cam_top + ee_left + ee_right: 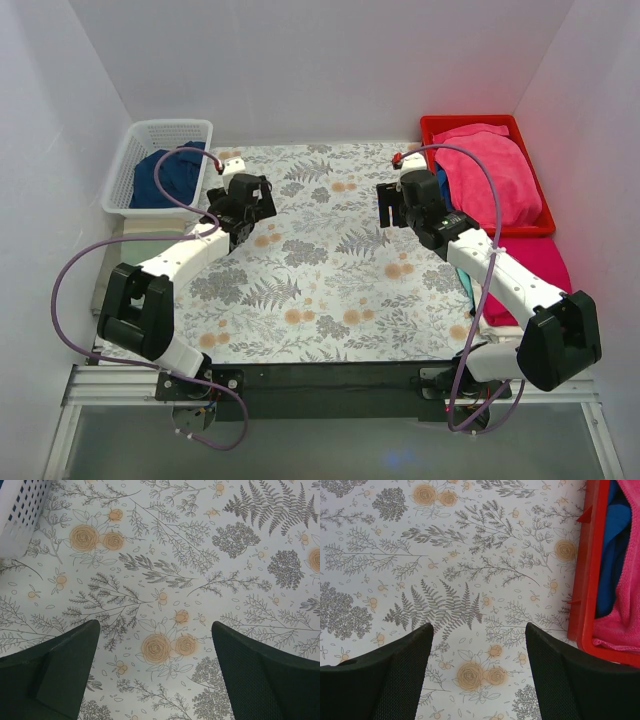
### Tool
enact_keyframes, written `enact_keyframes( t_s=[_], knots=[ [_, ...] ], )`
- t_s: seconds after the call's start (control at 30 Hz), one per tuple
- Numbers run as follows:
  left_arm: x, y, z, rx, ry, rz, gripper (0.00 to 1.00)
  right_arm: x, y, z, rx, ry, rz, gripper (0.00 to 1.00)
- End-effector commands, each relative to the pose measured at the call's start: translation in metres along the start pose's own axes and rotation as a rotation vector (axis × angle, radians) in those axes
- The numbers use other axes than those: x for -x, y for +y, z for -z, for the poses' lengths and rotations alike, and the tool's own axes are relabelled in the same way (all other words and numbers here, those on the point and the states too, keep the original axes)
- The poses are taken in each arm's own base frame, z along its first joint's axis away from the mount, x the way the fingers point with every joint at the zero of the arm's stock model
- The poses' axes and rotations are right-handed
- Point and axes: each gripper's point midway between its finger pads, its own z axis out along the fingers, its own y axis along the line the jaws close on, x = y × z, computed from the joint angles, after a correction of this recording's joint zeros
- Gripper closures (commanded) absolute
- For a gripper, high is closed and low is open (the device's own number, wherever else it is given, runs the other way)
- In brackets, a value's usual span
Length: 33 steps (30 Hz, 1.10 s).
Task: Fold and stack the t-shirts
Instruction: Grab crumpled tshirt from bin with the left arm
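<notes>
Both arms hang over the flowered surface (330,280). The left tool (155,630) is spread wide, its fingers apart above an orange bloom, holding nothing. The right tool (477,630) is spread a little less wide, empty, close by the red tray (470,121) at the far right. In that tray the pink t-shirts (492,165) are heaped, with a blue cloth (609,555) tucked beneath them against the tray wall. More pink cloth (545,265) lies on the near side of the tray, under the right arm. The navy t-shirt (160,178) sits bunched in the white basket (170,126) at the far left corner, close to the left tool.
</notes>
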Motion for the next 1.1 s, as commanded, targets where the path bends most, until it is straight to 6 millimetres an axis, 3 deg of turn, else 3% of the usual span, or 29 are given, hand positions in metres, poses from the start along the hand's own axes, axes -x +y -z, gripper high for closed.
enact_keyframes(
  t_s=[0.0,0.2,0.33,0.47,0.57,0.6,0.73,0.9,0.97,1.0,1.07],
  knots=[
    [0.021,-0.012,0.008,-0.028,-0.041,-0.008,0.06,0.004,-0.001,0.001,-0.014,-0.022,-0.007,0.21],
    [0.027,-0.004,0.001,0.055,-0.062,0.020,0.04,0.003,0.001,-0.002,-0.007,-0.015,-0.014,0.21],
    [0.040,-0.001,-0.018,0.167,-0.071,-0.003,0.06,0.001,0.001,-0.001,-0.010,-0.012,-0.015,0.20],
    [0.079,0.005,-0.034,0.217,-0.122,0.039,0.08,-0.001,0.002,-0.004,-0.001,-0.002,-0.015,0.19],
    [0.097,0.028,-0.056,0.207,-0.089,0.158,0.12,-0.006,0.008,-0.007,0.025,0.014,-0.016,0.19],
    [0.115,0.048,-0.064,0.223,-0.106,0.213,0.14,-0.006,0.008,-0.008,0.026,0.017,-0.017,0.19],
    [0.140,0.073,-0.093,0.223,-0.109,0.273,0.16,-0.015,0.010,-0.017,0.025,0.048,-0.011,0.20],
    [0.144,0.108,-0.132,0.280,-0.106,0.320,0.19,-0.022,0.014,-0.027,0.027,0.074,-0.011,0.20],
    [0.138,0.115,-0.150,0.289,-0.103,0.338,0.19,-0.028,0.016,-0.032,0.036,0.094,-0.011,0.20],
    [0.137,0.133,-0.158,0.314,-0.101,0.361,0.20,-0.030,0.017,-0.034,0.037,0.099,-0.013,0.20],
    [0.129,0.142,-0.176,0.326,-0.095,0.378,0.21,-0.036,0.019,-0.038,0.044,0.118,-0.011,0.21]
  ],
)
